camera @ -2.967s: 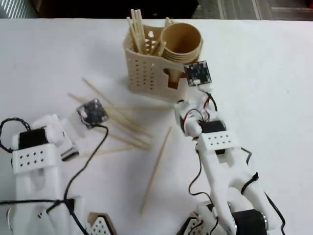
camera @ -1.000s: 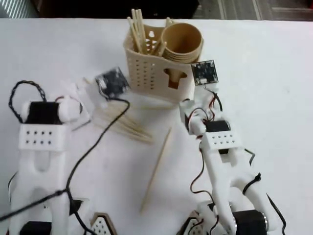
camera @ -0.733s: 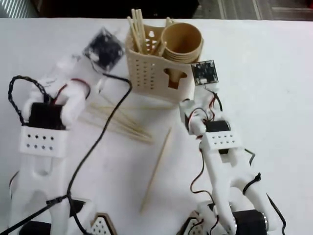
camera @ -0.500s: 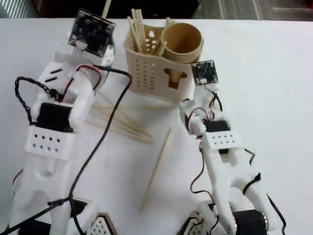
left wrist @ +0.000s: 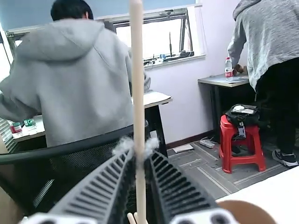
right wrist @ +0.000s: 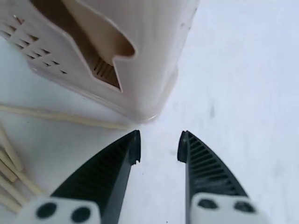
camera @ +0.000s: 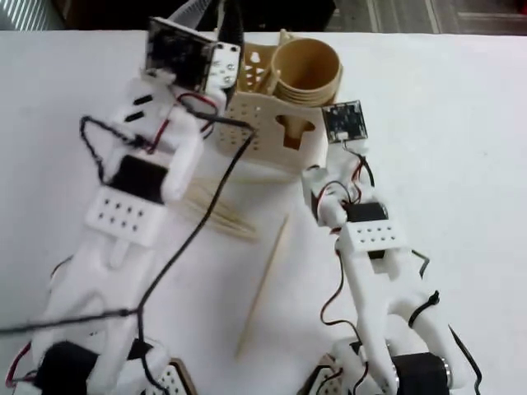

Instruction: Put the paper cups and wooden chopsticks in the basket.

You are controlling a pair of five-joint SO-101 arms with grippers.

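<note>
Standing at the far middle of the white table point(camera: 461, 164): 1 perforated basket point(camera: 272, 132), with stacked paper cups point(camera: 306, 70) in its right part.

High view.
- Left arm point(camera: 132, 189): stretched far, wrist above the basket's left part, probably so its load can drop among the sticks already stored there.
- Right arm point(camera: 370, 239): parked just near the basket's right corner, out of the drop path.
- Loose chopsticks point(camera: 216, 216): 1 fanned cluster on the table, nearer than the basket and partly under the left arm. Not yet in the basket.
- Single chopstick point(camera: 263, 284): lies apart and nearer, between the 2 arms.

Left wrist view.
- Left gripper point(left wrist: 138, 156): jaws pinching 1 held chopstick point(left wrist: 136, 70), upright between them. I judge it is kept vertical to enter the basket end-first.
- A cup rim and stick tips show just below the jaws, so the basket is underneath.
- Room beyond: window point(left wrist: 154, 37), desk point(left wrist: 224, 80), red stool point(left wrist: 240, 144), black mesh chair point(left wrist: 70, 163).

Right wrist view.
- Right gripper point(right wrist: 159, 140): jaws spread, nothing between them, low over bare table just beside the basket's corner. It looks placed to wait.
- Loose sticks lie along the basket's foot.
- Surface: plain, smooth, white.
</note>
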